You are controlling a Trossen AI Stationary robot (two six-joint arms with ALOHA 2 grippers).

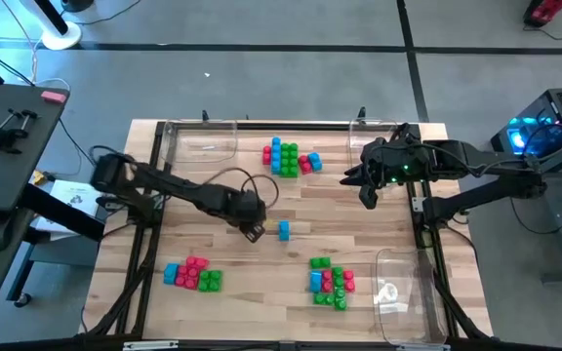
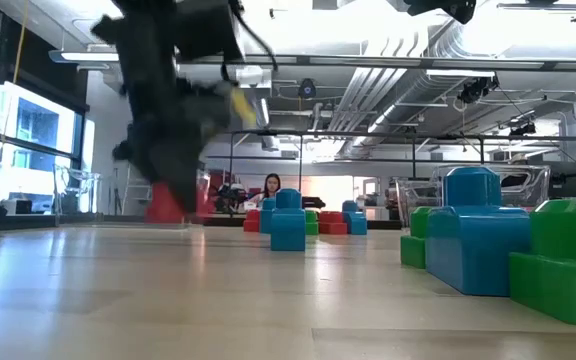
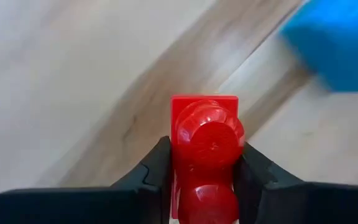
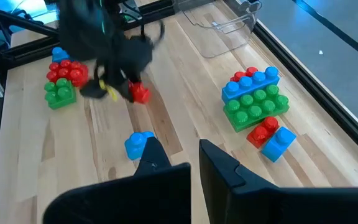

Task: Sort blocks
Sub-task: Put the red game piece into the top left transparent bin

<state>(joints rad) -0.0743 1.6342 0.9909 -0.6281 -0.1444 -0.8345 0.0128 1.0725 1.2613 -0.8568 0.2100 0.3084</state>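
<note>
**Holding a red block: slip and collision risks**

Gripping a red block [image 3: 205,140], the left gripper [image 3: 204,171] has both fingers [image 3: 155,171] closed against the block's sides, studs facing the wrist camera. It hovers low over the table [image 1: 359,224], just beside the lone blue block [image 1: 283,229].

- Slip: the fingers bear on smooth side faces only. A fast swing could twist the block or drop it.
- Collision: the blue block sits close enough to be knocked during a low sweep.
- Wrong pile: mixed clusters lie beyond the blue block on three sides: the far cluster [image 1: 289,158], near-left cluster [image 1: 192,274] and near-right cluster [image 1: 331,281]. A careless release would scatter them.

The right gripper [image 4: 178,155] waits past the far cluster, fingers apart, holding nothing. Clear trays [image 1: 201,143] stand at the table edges.
</note>
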